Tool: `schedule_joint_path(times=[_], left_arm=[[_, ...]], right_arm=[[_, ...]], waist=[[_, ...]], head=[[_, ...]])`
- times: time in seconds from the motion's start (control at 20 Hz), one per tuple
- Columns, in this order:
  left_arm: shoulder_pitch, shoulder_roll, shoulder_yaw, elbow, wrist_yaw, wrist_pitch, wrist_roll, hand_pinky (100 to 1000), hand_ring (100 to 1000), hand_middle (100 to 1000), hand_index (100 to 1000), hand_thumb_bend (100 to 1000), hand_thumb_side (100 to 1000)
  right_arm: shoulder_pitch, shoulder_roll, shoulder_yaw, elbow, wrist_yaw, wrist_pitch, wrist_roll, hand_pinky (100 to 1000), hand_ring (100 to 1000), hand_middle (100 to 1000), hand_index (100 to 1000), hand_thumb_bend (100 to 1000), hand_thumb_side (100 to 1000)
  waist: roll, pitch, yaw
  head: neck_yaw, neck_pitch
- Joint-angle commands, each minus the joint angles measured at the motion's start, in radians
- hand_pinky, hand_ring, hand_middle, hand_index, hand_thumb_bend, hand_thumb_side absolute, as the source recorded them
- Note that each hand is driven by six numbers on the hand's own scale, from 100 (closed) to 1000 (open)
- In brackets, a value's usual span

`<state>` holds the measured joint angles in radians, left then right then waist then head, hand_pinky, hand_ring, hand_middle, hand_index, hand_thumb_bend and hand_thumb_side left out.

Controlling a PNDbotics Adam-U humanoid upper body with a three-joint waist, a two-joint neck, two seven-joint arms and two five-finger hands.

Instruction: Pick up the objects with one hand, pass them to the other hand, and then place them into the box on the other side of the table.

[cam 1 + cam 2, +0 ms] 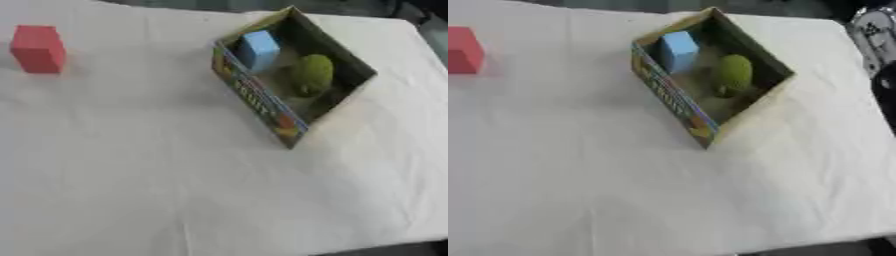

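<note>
We see an open cardboard box with printed sides [262, 102] holding a light blue foam block [260, 49] and a round green fruit-like object [311, 75]. A red foam block [38, 49] sits well apart, far left on the white tablecloth [157, 175]. Neither of our hands shows, so we cannot tell their state.

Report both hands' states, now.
Left hand: not in view.
Right hand: not in view.

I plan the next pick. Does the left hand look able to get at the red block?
Probably yes. The red block stands alone on the white cloth at the robot's left, well apart from the box. No hand is in view, so reach itself is unconfirmed.
</note>
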<state>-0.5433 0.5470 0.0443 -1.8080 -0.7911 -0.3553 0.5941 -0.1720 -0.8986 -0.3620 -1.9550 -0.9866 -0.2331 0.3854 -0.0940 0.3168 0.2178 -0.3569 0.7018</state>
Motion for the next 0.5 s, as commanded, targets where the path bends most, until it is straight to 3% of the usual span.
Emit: schedule_joint_path(times=[0.05,0.15,0.2,0.3,0.35,0.45,0.5], left_arm=[[-0.09,0.079,0.008,0.106,-0.057,0.032,-0.188,660,621,760,851,672,453],[-0.187,0.118,-0.012,0.212,-0.044,0.028,-0.335,662,604,739,835,587,484],[-0.226,0.132,-0.018,0.26,-0.013,0.024,-0.387,662,604,739,835,587,484],[-0.3,0.164,-0.04,0.354,0.056,0.022,-0.482,681,618,749,859,269,666],[-0.347,0.182,-0.06,0.417,0.085,0.022,-0.536,689,629,755,859,227,701],[-0.432,0.201,-0.093,0.549,0.108,0.015,-0.633,713,672,775,873,275,798],[-0.473,0.199,-0.103,0.617,0.106,0.011,-0.68,717,681,778,876,373,785]], right_arm=[[0.013,0.029,-0.035,-0.044,0.01,0.061,0.021,1000,1000,1000,1000,100,500],[0.023,0.05,-0.042,-0.045,0.013,0.089,0.04,1000,1000,1000,1000,100,510],[0.029,0.056,-0.048,-0.045,0.01,0.093,0.046,1000,1000,1000,1000,100,510],[0.046,0.066,-0.06,-0.045,0.005,0.092,0.051,1000,1000,1000,1000,100,526],[0.059,0.071,-0.067,-0.045,0.003,0.089,0.051,1000,1000,1000,1000,100,529],[0.079,0.079,-0.08,-0.045,0.001,0.086,0.052,1000,1000,1000,1000,100,530],[0.085,0.081,-0.084,-0.045,-0.001,0.085,0.051,1000,1000,1000,1000,100,530]], waist=[[0.023,-0.034,-0.006],[0.033,-0.039,-0.014],[0.036,-0.04,-0.016],[0.044,-0.043,-0.024],[0.05,-0.044,-0.03],[0.058,-0.046,-0.042],[0.06,-0.047,-0.048]], head=[[0.016,0.003],[0.021,0.007],[0.022,0.008],[0.029,0.012],[0.037,0.015],[0.052,0.019],[0.057,0.02]])
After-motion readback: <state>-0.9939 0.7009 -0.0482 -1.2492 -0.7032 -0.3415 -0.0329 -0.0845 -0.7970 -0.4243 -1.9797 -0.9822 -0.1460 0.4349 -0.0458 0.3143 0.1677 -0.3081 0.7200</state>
